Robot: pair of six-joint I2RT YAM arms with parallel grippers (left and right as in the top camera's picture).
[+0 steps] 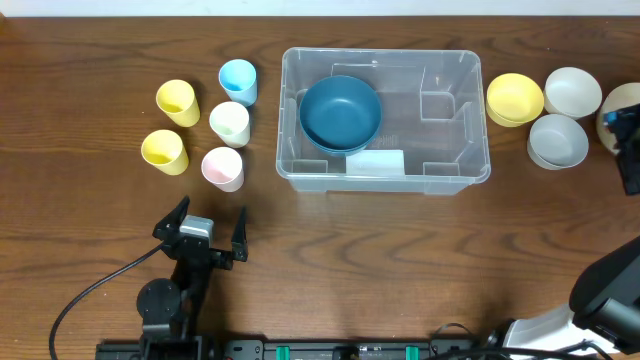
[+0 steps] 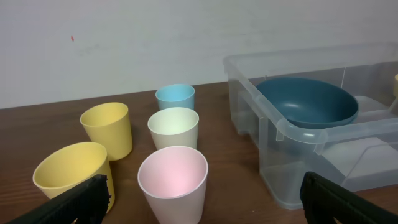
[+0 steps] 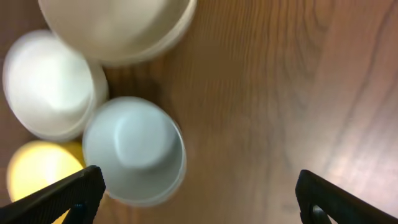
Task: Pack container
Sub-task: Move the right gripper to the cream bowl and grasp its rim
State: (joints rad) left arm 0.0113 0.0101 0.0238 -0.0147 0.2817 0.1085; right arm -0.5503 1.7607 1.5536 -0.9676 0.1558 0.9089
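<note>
Left gripper (image 1: 212, 210) gapes wide and empty near the front edge of the worktop (image 1: 400, 260), with cups (image 1: 222, 167) just beyond it. Farther back, to its right, sits the clear container (image 1: 455, 135) with a blue bowl (image 1: 340, 112) inside. Past its right end, the right gripper (image 3: 199, 183) hangs wide over loose bowls (image 1: 558, 140).

Five pastel cups (image 1: 230, 122) cluster on the wooden table (image 1: 400, 260), bowls (image 1: 558, 140) well apart

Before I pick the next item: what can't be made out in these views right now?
- Right wrist: all bowls are blurred, and the cream bowl is cut off by the top edge.
- Overhead: the same cream bowl is half hidden by the right arm and the frame edge.
- Left wrist: the far end of the container is cut off by the right edge.
- Overhead: the white label is partly hidden under the dark blue bowl.
</note>
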